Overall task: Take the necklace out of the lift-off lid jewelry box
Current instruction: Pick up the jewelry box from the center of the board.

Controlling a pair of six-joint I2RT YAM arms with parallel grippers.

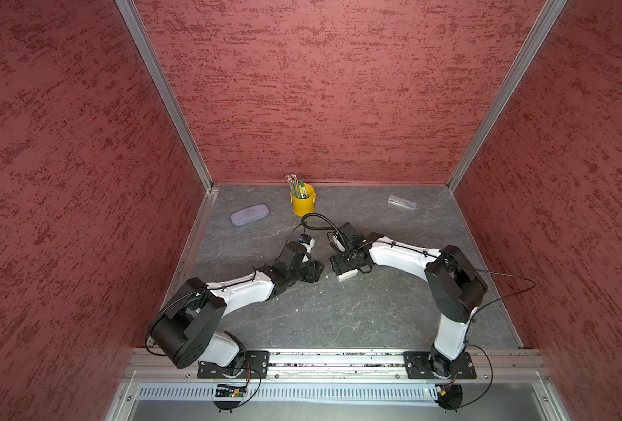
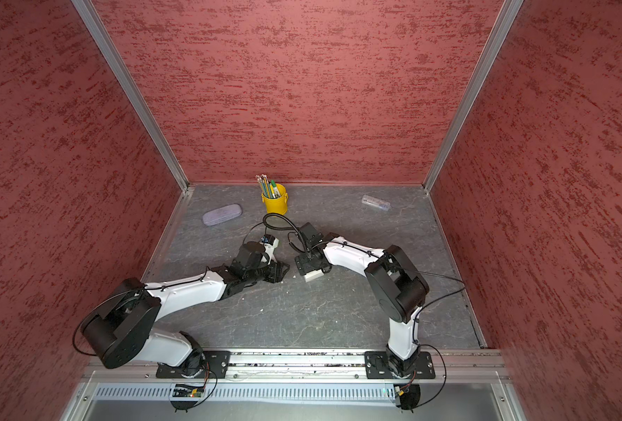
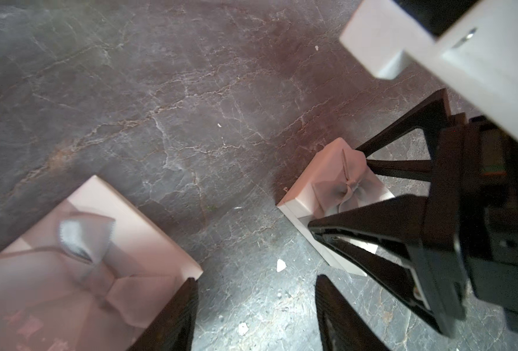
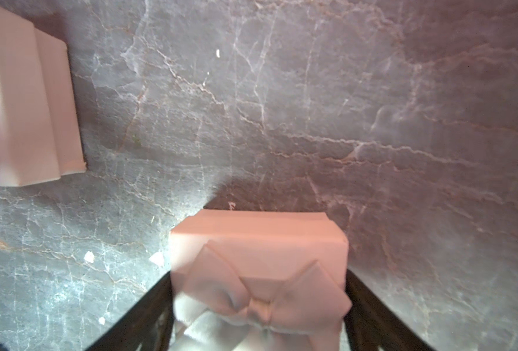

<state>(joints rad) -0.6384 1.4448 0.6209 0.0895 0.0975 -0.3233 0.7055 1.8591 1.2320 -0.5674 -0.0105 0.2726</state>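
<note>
In both top views you see the right gripper [image 1: 343,270] [image 2: 307,269] pointing down at mid-frame over a pale jewelry box [image 1: 348,277] [image 2: 313,276] on the grey table [image 1: 357,313]. The left gripper [image 1: 315,271] [image 2: 282,271] sits just left of it; you cannot tell its jaws from here. Further up the frame lie a glasses case [image 1: 249,214], a yellow pencil cup [image 1: 303,206] and a clear tube [image 1: 401,202].

In the left wrist view, your left gripper [image 3: 256,281] stands open at the lower edge, with bare table between its fingers [image 3: 172,319]. A second box [image 3: 100,243], pink with a bow, fills the lower left, just outside one finger. At right of centre the right gripper [image 3: 335,188] straddles the jewelry box [image 3: 327,161], whose lid sits on its base.

In the right wrist view, the jewelry box [image 4: 257,234] sits at bottom centre, bow up. Your right gripper [image 4: 257,273] is closed against both its sides. The second box [image 4: 24,100] lies at upper left, well apart.
</note>
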